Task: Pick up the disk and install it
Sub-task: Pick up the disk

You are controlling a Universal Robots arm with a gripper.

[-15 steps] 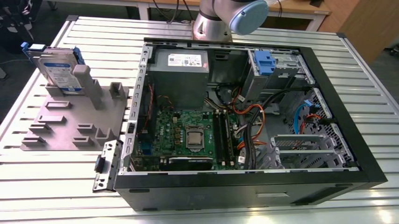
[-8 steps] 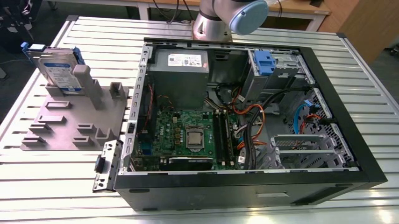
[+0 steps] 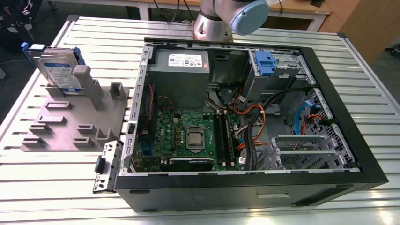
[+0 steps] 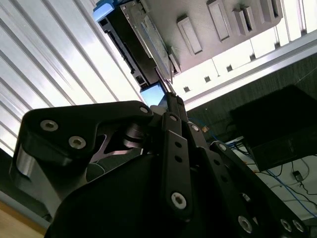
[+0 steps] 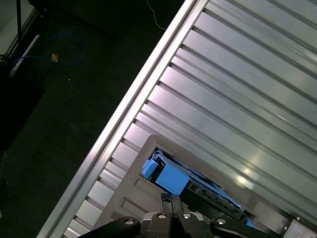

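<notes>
Gripper [image 4: 168,96] closed on nothing, poised over the disk [image 4: 133,49]; pick not made yet.
Second wrist view: tips pinched together, disk on edge in the grey fixture [image 4: 208,29]. First wrist view: gripper [image 5: 171,200] near the disk's blue end [image 5: 171,178], slatted table [image 5: 237,74] beyond. Exterior view: disk [image 3: 57,70] upright at 10 o'clock, clear of the open case [image 3: 350,131]. Standing it up likely leaves the top edge free to grab.

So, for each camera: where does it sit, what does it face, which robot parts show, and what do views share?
Exterior view: off the arm, looking down on case, stand, disk; arm shows.
First wrist view: on the wrist, facing disk and table; claw shows.
Second wrist view: on the wrist, facing disk and stand; claw shows.
Shared: both wrist views show disk and claw.
</notes>
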